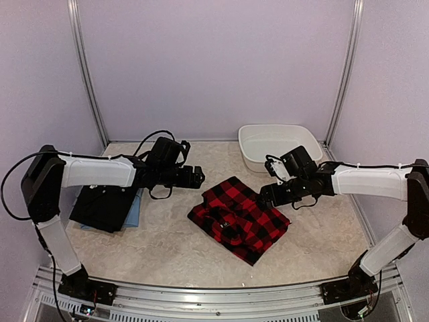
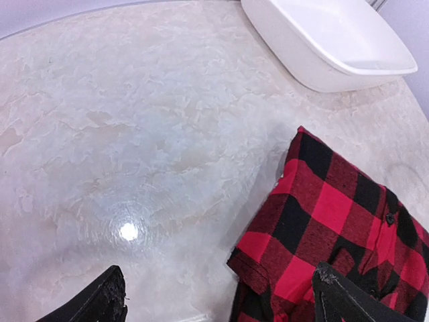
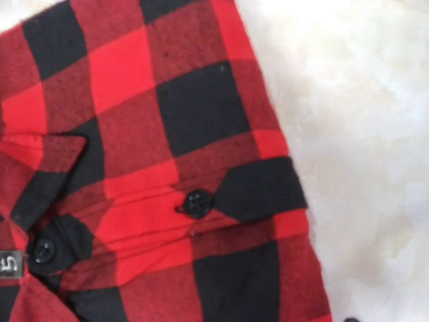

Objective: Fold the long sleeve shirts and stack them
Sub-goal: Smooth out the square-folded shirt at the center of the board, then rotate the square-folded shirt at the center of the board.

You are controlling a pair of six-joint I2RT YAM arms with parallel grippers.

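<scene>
A red-and-black checked shirt (image 1: 238,218) lies folded flat in the middle of the table. My left gripper (image 1: 196,178) hovers off its far left corner. In the left wrist view its fingers (image 2: 100,302) stand wide apart with nothing between them, and the right finger is over the shirt's corner (image 2: 315,215). My right gripper (image 1: 263,196) hangs low over the shirt's far right edge. The right wrist view is filled by the checked cloth (image 3: 167,168) with a collar and buttoned front, and only one fingertip (image 3: 350,320) shows at the bottom edge, gripping nothing. A folded black shirt (image 1: 100,204) rests on a light blue one (image 1: 134,213) at the left.
A white rounded rectangular basin (image 1: 278,144) stands at the back right, seen too in the left wrist view (image 2: 335,47). White walls with metal posts close the table on three sides. Bare marbled tabletop (image 1: 167,248) lies in front of the checked shirt.
</scene>
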